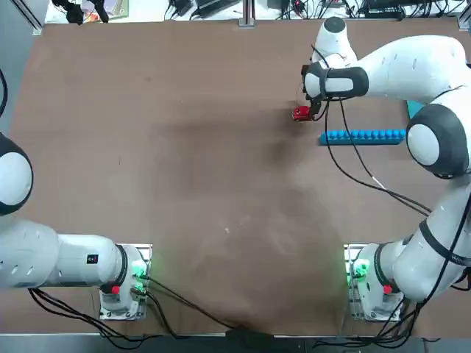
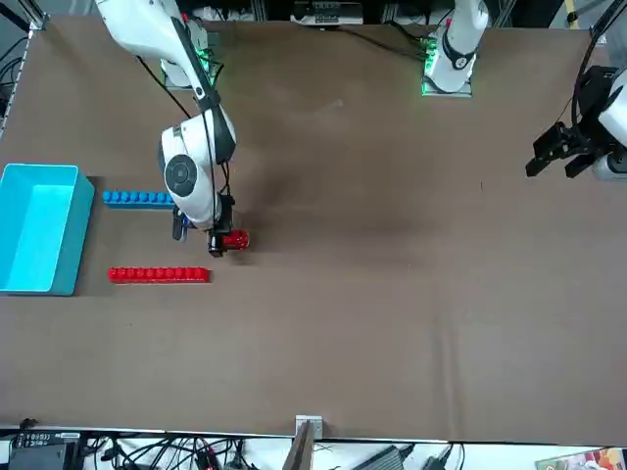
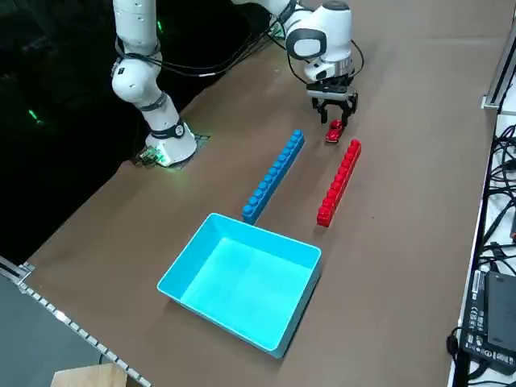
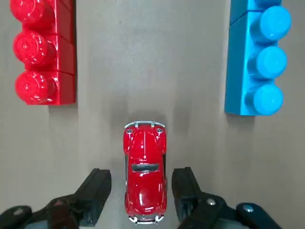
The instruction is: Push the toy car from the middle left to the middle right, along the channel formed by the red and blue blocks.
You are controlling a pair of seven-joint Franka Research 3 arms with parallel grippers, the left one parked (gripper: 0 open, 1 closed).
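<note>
The toy car (image 4: 145,143) stands on the brown table (image 2: 392,333) just short of the channel (image 4: 152,62), lengthwise in line with it and inside neither row. My right gripper (image 4: 141,191) has its fingers spread, one on each side of the car's rear half, and neither appears to touch it

Step in hand, as I judge it: start the push toward the robot's right.
1. Narrow the fingers before advancing; at this spread their outer parts would probably strike the row ends.
2. Either steady both flanks lightly, or back off and press the closed tips against the rear bumper's centre.
3. Advance slowly and straight, tips low, without bearing down. An off-centre push could yaw the car into a wall.

Keep clear of the red row (image 4: 62,57) and the blue row (image 4: 245,62); either may shift if nudged. Beyond their far ends stands the light-blue tray (image 3: 302,310), so stop short of it. Watch the arm's black cable (image 1: 401,196), which loops near the blue row
</note>
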